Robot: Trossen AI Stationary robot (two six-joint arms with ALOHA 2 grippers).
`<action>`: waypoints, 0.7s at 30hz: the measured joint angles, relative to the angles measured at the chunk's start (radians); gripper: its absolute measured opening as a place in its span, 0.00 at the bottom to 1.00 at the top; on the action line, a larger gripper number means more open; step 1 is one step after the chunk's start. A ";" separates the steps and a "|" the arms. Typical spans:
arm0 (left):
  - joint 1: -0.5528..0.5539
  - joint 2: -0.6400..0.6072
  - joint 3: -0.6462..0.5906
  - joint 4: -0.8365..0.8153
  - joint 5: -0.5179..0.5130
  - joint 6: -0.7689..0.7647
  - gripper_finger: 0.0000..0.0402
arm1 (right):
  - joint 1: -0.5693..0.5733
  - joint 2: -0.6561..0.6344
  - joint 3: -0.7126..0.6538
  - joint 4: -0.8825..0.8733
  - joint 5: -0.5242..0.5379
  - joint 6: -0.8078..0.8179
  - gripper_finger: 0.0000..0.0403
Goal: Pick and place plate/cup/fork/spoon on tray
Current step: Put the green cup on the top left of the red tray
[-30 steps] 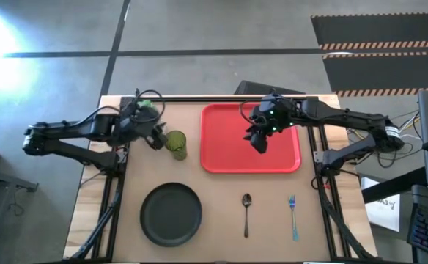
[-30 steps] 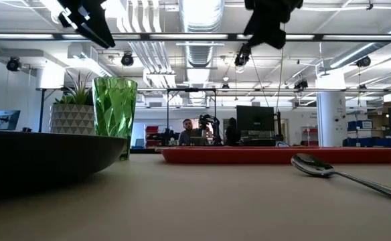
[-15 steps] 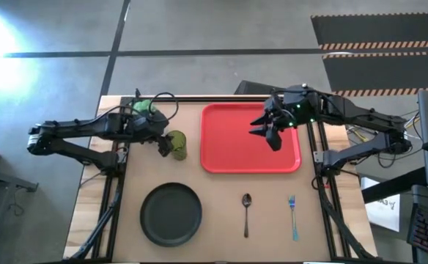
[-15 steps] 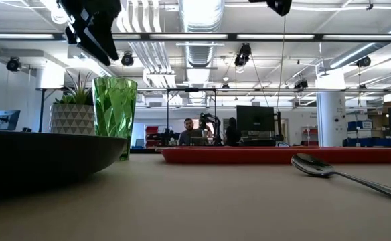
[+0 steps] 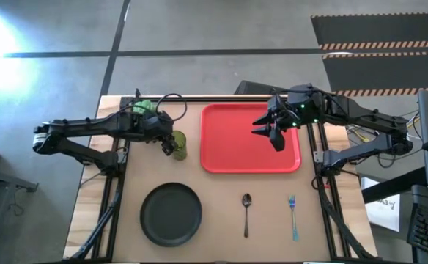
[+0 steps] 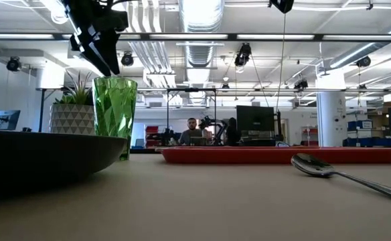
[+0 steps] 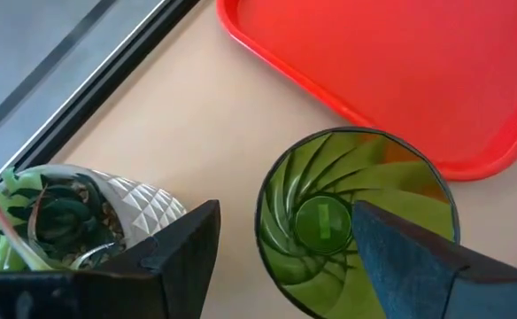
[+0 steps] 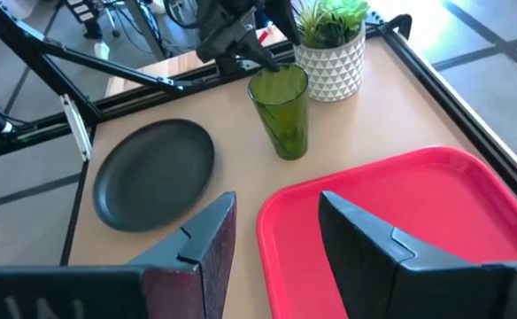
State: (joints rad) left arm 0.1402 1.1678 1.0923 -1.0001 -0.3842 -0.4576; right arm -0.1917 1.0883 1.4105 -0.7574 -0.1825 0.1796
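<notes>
**Spotter:** Where's your left arm right now?

**Operator:** I've got the left gripper (image 5: 167,142) hanging right over the cup (image 5: 176,144), fingers spread wide. From the left wrist camera I'm looking straight down into the cup (image 7: 358,219), one finger outside its rim and the other over its mouth, nothing gripped. It stands upright on the table (image 5: 221,187), just beside the tray's (image 5: 249,139) left edge, with the white plant pot (image 7: 73,217) close on its other side, toward the table's back left corner.

**Spotter:** And the right?

**Operator:** The right gripper (image 5: 271,133) is hovering above the tray, near its right edge, jaws open and empty. The tray sits bare along the table's back edge.

**Spotter:** The rest of the tableware?

**Operator:** All on the bare table. The plate (image 5: 171,213) lies near the front edge, on the left. The spoon (image 5: 246,213) lies in front of the tray, and the fork (image 5: 293,216) is to its right, both well apart from the plate.
</notes>
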 joint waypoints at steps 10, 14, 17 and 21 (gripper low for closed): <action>0.047 0.050 -0.002 -0.018 0.006 0.045 0.60 | 0.000 0.007 -0.002 0.000 0.000 -0.009 0.38; 0.070 0.089 -0.003 -0.017 0.010 0.055 0.60 | 0.000 0.007 -0.004 -0.001 0.000 -0.009 0.37; 0.085 0.124 -0.003 -0.014 0.011 0.080 0.60 | 0.000 0.007 -0.004 0.000 0.000 -0.009 0.36; 0.097 0.173 -0.003 -0.013 0.012 0.100 0.59 | 0.000 0.007 -0.004 0.000 0.000 -0.009 0.36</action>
State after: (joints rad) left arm 0.2371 1.3408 1.0897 -1.0130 -0.3717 -0.3577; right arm -0.1917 1.0954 1.4063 -0.7574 -0.1825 0.1711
